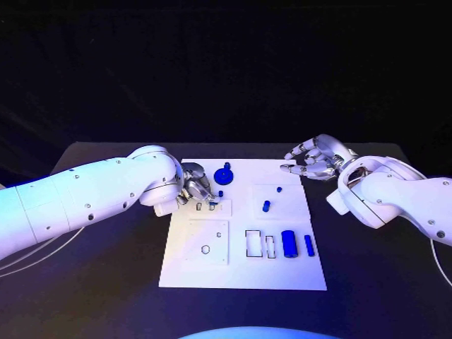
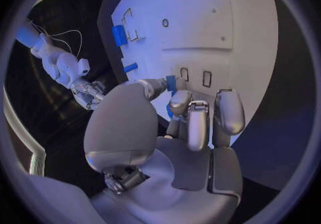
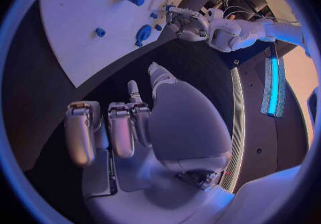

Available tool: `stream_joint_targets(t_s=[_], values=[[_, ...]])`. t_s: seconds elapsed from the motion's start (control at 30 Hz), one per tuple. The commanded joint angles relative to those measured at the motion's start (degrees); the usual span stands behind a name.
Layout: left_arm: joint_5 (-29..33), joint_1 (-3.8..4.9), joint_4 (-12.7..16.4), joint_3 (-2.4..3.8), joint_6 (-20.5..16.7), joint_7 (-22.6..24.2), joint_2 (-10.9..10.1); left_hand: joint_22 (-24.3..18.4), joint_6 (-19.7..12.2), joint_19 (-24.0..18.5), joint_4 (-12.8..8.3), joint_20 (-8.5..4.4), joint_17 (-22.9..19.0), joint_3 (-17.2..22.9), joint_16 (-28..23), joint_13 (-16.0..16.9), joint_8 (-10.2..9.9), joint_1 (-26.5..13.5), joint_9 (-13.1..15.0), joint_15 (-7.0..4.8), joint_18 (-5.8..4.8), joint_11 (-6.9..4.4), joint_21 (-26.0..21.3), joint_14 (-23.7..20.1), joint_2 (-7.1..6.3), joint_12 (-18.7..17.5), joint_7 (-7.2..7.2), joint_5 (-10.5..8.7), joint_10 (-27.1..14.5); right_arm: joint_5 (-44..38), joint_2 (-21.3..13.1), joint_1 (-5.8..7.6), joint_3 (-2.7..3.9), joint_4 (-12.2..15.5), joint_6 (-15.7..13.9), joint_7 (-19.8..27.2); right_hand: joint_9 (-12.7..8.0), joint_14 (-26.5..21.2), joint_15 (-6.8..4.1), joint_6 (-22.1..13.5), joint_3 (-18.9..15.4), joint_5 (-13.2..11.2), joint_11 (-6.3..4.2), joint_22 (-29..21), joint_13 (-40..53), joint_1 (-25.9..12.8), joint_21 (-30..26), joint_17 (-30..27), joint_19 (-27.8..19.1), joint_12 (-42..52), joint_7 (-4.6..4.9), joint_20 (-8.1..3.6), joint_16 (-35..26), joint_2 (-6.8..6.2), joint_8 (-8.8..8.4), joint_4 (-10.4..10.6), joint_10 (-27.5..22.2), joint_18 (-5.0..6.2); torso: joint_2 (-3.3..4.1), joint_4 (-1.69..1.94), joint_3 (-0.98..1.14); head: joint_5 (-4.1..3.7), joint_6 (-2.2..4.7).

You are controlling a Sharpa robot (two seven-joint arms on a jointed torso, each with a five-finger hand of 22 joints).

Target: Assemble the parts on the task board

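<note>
Your left hand [image 1: 193,187] sits over the left edge of the task board [image 1: 287,275], fingers curled down onto its upper-left panel. From the left wrist camera, a small blue part [image 2: 171,83] is pinched between the thumb and the nearest fingertip, right at the board surface beside two small rectangular slots [image 2: 195,76] (how deeply the part sits there, you cannot tell). The other fingers [image 2: 229,110] of that hand are bent down next to it, resting at or just above the white plate.

Your right hand [image 1: 316,159] hangs off the board's upper-right corner, over the black table [image 1: 104,282], well apart from every part. Its fingers are loosely curved and spread, with nothing between them; the right wrist camera shows the palm [image 3: 184,128] bare.

The board is a white rectangular plate with raised square panels and cut-out recesses. Just beyond the left hand's fingertips lies a round blue disc [image 1: 224,174] with a short stem. On the upper-right panel stand two small blue pegs [image 1: 267,206], one above the other. In the lower-right area, a thick blue cylinder [image 1: 288,244] lies beside an open rectangular recess [image 1: 255,243], and a slimmer blue bar [image 1: 309,245] lies just to its right.
</note>
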Motion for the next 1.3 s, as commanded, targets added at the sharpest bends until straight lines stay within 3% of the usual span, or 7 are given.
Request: stream_joint_targets(t_s=[0.03,0.37,0.6,0.73,1.3], values=[[1.7,0.68,-0.6,0.10,3.9,-0.4,0.6,0.2,0.6,0.6,-12.1,0.02,11.6,12.3,0.3,0.2,0.1,-0.3,0.1,0.38,-0.25,0.02,0.3,4.9,-0.58,0.2,-0.16,0.39,0.4,-0.6,0.1,-0.09,0.00,-0.1,0.8,0.2,0.1,4.9,0.23,-0.1,0.0,0.1,0.03,12.0,12.4,-0.6,-0.3,10.6,3.7,-0.1,-0.11,0.22,-0.4,-0.18,0.21,0.1,3.4,0.81,0.04,-0.05,0.02,0.07,-0.04],[2.7,2.66,-4.0,0.08,10.0,-2.2,3.0,0.7,1.0,1.0,-13.2,-0.08,12.0,13.1,0.5,0.4,0.0,-0.7,0.1,0.31,-0.35,-0.04,0.5,5.0,-1.11,0.3,-0.18,0.99,0.8,-0.6,0.2,-0.15,0.00,-0.2,0.7,0.2,0.1,4.9,0.23,-0.1,0.0,0.1,0.03,12.0,12.4,-0.6,-0.3,10.6,3.7,-0.1,-0.11,0.22,-0.4,-0.18,0.21,0.1,3.4,0.81,0.00,-0.02,0.04,0.09,-0.42],[2.7,3.79,-7.0,-0.71,13.6,-3.5,5.2,1.1,1.5,1.2,-13.9,-0.15,12.3,13.6,0.6,0.7,-0.3,-1.4,0.2,0.28,-0.42,-0.06,0.7,5.1,-1.43,0.4,-0.18,2.37,1.1,-0.6,0.2,-0.15,0.00,-0.2,0.6,0.1,0.1,4.9,0.23,-0.1,0.0,0.1,0.03,12.0,12.4,-0.6,-0.3,10.6,3.7,-0.1,-0.11,0.22,-0.4,-0.18,0.21,0.1,3.4,0.81,-0.07,0.08,0.03,0.18,-0.84],[2.6,4.30,-8.8,-1.16,15.6,-3.9,6.4,1.5,1.9,1.5,-14.7,-0.23,12.6,13.8,0.8,0.9,-0.5,-2.4,0.3,0.22,-0.51,-0.13,1.0,5.2,-1.66,0.5,-0.24,4.97,1.5,-0.6,0.3,-0.15,0.00,-0.2,0.6,0.1,0.1,4.9,0.23,-0.1,0.0,0.1,0.03,12.0,12.4,-0.6,-0.3,10.6,3.7,-0.1,-0.11,0.22,-0.4,-0.18,0.21,0.1,3.4,0.81,-0.09,0.06,0.03,0.33,-1.14],[2.1,4.70,-11.1,-2.91,17.6,-4.2,8.8,2.3,2.2,2.1,-15.2,-0.31,12.7,13.8,0.8,1.2,-0.6,-3.1,0.5,0.14,-0.67,-0.20,1.3,5.2,-1.63,0.6,-0.32,6.96,1.8,-0.6,0.4,-0.15,0.00,-0.2,0.6,0.1,0.1,4.9,0.22,-0.1,0.0,0.2,0.03,12.0,12.4,-0.6,-0.4,10.6,3.7,-0.1,-0.11,0.21,-0.4,-0.20,0.24,0.1,3.4,0.82,0.01,0.08,-0.05,0.56,-1.78]])
